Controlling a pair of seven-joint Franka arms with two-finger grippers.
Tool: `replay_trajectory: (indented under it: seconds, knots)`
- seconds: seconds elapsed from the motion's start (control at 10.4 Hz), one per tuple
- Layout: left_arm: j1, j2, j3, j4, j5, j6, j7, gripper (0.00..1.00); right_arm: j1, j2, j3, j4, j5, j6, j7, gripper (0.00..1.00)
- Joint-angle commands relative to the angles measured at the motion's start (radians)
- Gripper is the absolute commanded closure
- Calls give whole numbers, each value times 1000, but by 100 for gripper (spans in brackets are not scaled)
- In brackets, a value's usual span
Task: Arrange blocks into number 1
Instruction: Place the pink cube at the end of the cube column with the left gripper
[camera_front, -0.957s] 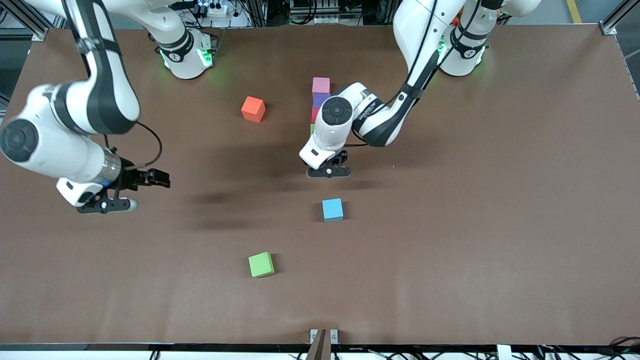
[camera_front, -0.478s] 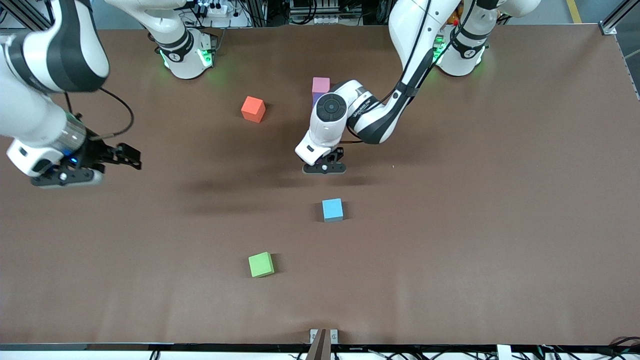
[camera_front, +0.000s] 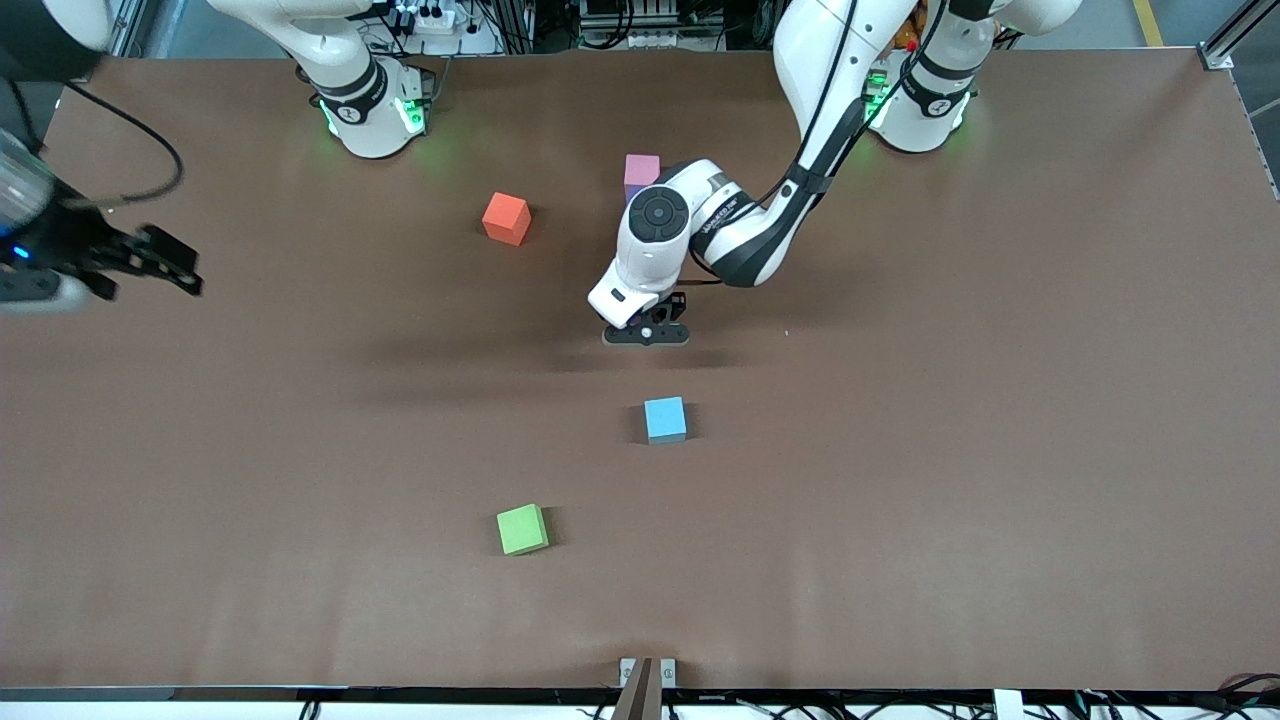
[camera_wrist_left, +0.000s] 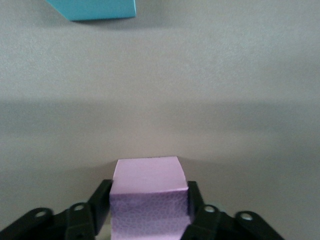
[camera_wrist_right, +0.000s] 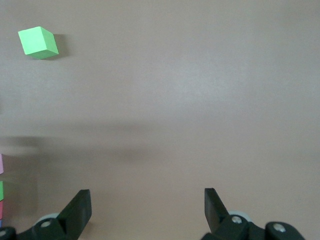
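My left gripper (camera_front: 646, 336) is opening around a pink block (camera_wrist_left: 148, 192), low over the table between the block column and the light blue block (camera_front: 665, 419) (camera_wrist_left: 95, 9). The hand hides that block in the front view. Of the column, only the top pink block (camera_front: 642, 168) shows clearly; the arm covers the rest. An orange block (camera_front: 507, 218) lies beside the column toward the right arm's end. A green block (camera_front: 523, 529) (camera_wrist_right: 38, 42) lies nearest the front camera. My right gripper (camera_front: 35, 292) (camera_wrist_right: 147, 205) hangs open and holds nothing at the right arm's end of the table.
The brown table (camera_front: 950, 450) holds only the blocks. The two arm bases (camera_front: 372, 110) (camera_front: 925, 100) stand along its edge farthest from the front camera. A small bracket (camera_front: 647, 672) sits at the edge nearest the front camera.
The right arm has swung away from the middle toward its own end of the table, gripper still open. The left gripper with the pink block has crept slightly toward the column.
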Motion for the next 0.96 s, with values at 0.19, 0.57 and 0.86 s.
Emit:
replay_trajectory:
  seconds: [0.19, 0.57, 0.86]
  knots:
    - [-5, -41, 1, -13, 26, -13, -15, 0, 24, 13, -20, 135, 3, -143, -22, 0]
    - [169, -292, 0, -4, 26, -249, 11, 0, 24, 2, -15, 156, 3, -201, -55, 0]
    - [376, -464, -19, -6, 27, -458, 272, 0, 21, -1, -17, 154, 5, -197, -55, 0]
